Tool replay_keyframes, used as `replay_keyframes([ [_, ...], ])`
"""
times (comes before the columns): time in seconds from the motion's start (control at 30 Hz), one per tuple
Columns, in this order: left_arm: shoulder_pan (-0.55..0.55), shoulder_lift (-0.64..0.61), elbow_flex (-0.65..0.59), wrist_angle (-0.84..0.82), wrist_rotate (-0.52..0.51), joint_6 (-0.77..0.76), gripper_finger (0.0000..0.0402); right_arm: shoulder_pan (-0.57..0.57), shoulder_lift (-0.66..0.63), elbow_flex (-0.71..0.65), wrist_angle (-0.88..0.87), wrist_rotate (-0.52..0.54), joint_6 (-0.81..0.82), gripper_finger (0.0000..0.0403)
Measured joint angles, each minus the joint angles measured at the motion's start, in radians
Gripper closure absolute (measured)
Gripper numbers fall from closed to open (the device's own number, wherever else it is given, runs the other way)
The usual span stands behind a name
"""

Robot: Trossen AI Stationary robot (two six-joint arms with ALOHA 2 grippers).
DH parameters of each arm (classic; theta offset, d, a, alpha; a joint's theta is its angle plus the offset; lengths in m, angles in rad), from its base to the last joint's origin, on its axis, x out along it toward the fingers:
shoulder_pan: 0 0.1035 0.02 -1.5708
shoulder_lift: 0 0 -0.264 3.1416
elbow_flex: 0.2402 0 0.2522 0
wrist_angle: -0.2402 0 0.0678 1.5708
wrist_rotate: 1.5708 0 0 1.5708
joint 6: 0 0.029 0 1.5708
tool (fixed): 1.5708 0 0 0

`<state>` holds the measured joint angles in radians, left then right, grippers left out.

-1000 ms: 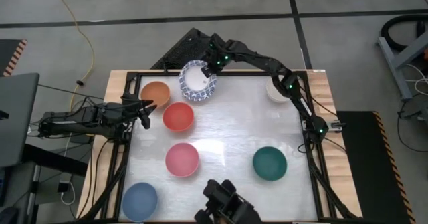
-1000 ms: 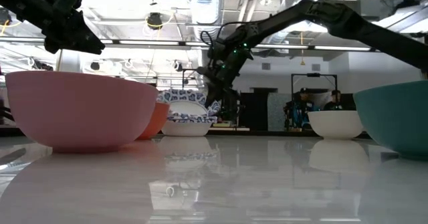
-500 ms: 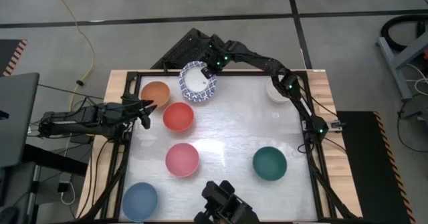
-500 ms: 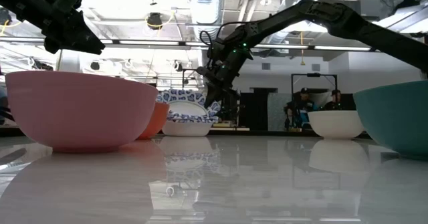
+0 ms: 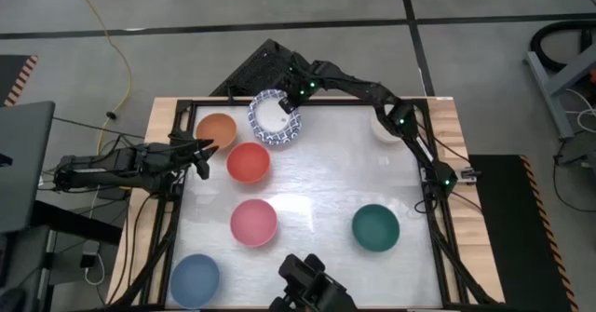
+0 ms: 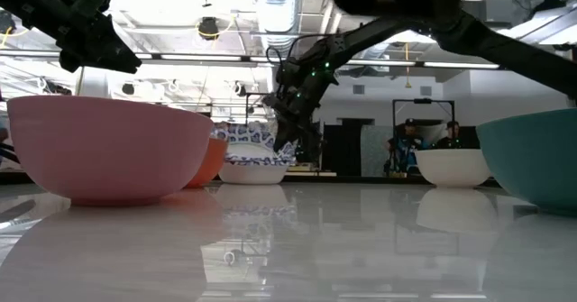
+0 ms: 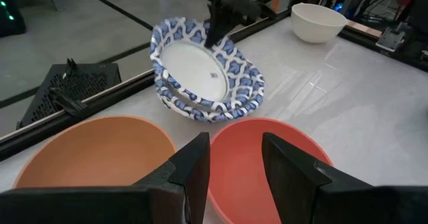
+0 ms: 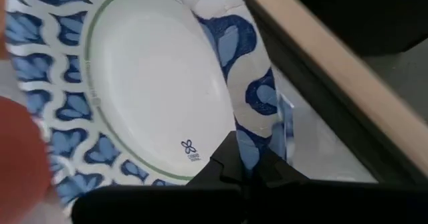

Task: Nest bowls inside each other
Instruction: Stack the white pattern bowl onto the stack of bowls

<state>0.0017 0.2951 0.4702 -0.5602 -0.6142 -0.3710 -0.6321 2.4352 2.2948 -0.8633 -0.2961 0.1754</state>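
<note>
A stack of white bowls with blue-patterned rims (image 5: 275,119) stands at the far middle of the table; its top bowl (image 7: 200,67) is tilted. My right gripper (image 5: 296,96) is shut on that top bowl's far rim. Plain bowls rest on their bases: orange (image 5: 216,129), red (image 5: 249,162), pink (image 5: 253,222), blue (image 5: 195,278), dark green (image 5: 375,227) and cream (image 5: 384,126). My left gripper (image 5: 200,154) hovers open at the left edge, above the gap between the orange (image 7: 93,150) and red (image 7: 267,157) bowls. My right gripper pinches the top patterned bowl's rim (image 8: 257,117) between its two fingers, on the side toward the table's far edge. The fingers (image 7: 224,17) slant down from the far right. The bowl is tilted, held rim raised, its near side resting in the patterned bowl beneath (image 7: 200,110).
A black frame (image 5: 177,116) runs round the white tabletop. A dark mesh object (image 5: 256,70) lies just beyond the far edge. Bare tabletop lies between the red and cream bowls (image 5: 326,163). People and equipment show far behind in the low view (image 6: 424,144).
</note>
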Motion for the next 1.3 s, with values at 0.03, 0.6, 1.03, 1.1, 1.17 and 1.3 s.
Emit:
replay_keyframes([
  [0.03,0.000,0.000,0.000,0.000,0.000,0.000,0.0275,0.001,0.007,0.000,-0.006,-0.010,0.000,0.0392],
  [0.6,0.000,0.000,0.000,-0.003,0.000,0.000,0.0275,-0.026,0.032,0.020,-0.021,-0.205,-0.001,0.0392],
  [1.03,0.000,0.000,0.000,-0.003,-0.003,0.001,0.0275,-0.033,0.029,0.021,-0.126,-0.258,-0.035,0.0392],
  [1.1,0.000,0.000,0.000,-0.003,-0.003,0.001,0.0275,-0.033,0.029,0.021,-0.144,-0.258,-0.050,0.0392],
  [1.17,0.000,0.000,0.000,-0.003,-0.003,0.001,0.0275,-0.032,0.029,0.021,-0.155,-0.258,-0.053,0.0392],
  [1.3,0.000,0.000,0.000,-0.003,-0.003,0.001,0.0275,-0.026,0.029,0.021,-0.138,-0.242,-0.053,0.0392],
])
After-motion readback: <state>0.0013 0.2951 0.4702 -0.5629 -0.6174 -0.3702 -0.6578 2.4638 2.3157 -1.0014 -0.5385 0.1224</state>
